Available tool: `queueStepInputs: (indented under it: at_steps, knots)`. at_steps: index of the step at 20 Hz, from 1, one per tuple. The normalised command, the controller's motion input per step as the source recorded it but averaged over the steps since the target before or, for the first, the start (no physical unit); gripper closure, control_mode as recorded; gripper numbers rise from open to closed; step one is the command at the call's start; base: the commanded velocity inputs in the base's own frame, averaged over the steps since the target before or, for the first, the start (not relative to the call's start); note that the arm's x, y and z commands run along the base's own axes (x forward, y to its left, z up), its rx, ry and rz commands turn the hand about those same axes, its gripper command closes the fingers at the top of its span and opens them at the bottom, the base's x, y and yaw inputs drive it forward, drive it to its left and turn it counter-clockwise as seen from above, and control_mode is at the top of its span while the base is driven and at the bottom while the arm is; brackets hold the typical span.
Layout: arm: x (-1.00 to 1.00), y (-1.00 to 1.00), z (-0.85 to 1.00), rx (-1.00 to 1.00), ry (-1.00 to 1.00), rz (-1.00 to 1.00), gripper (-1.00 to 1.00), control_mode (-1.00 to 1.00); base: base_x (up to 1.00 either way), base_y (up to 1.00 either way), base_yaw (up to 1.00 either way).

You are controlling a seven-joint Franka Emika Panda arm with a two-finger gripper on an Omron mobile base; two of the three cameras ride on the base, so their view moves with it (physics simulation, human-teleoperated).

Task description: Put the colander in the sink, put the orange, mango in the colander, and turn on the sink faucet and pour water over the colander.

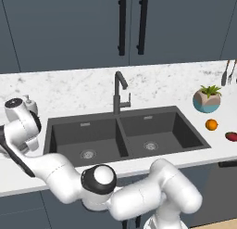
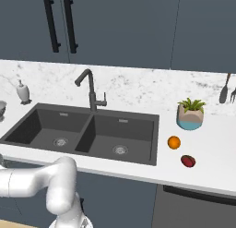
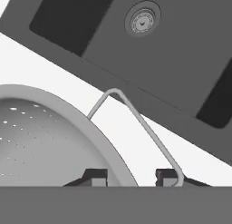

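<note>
In the hand view the colander [image 3: 41,137], a silver-grey bowl with small holes, lies on the white counter beside the sink [image 3: 181,64]. My gripper [image 3: 131,177] is open around its rim, close to the wire handle [image 3: 136,114]. A sliver of the colander [image 2: 1,110] shows at the left edge of the right base view. The dark double-basin sink [image 1: 185,130] [image 2: 138,135] holds nothing. To its right, on the counter, lie the orange [image 1: 211,124] [image 2: 174,142] and the red-green mango [image 1: 231,136] [image 2: 187,161]. The dark gooseneck sink faucet [image 1: 119,91] [image 2: 90,91] stands behind the divider.
A white soap dispenser [image 1: 28,100] [image 2: 22,91] stands at the back left of the sink. A potted plant [image 1: 207,99] [image 2: 190,114] sits behind the fruit. Utensils [image 1: 227,73] [image 2: 226,91] hang on the far right wall. Dark cabinets run above.
</note>
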Motion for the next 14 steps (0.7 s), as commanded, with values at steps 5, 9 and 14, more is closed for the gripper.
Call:
queueStepInputs:
  at_steps: [5,9,14]
  knots:
    - [-0.30,-0.98,0.39,0.00,0.04,-0.46,1.00,-1.00,0.00,0.00,0.00]
    - [-0.01,-1.00,0.30,-0.02,0.03,-0.50,1.00,-1.00,0.00,0.00,0.00]
    - [0.03,-0.91,0.11,-0.05,0.04,-0.50,1.00,-1.00,0.00,0.00,0.00]
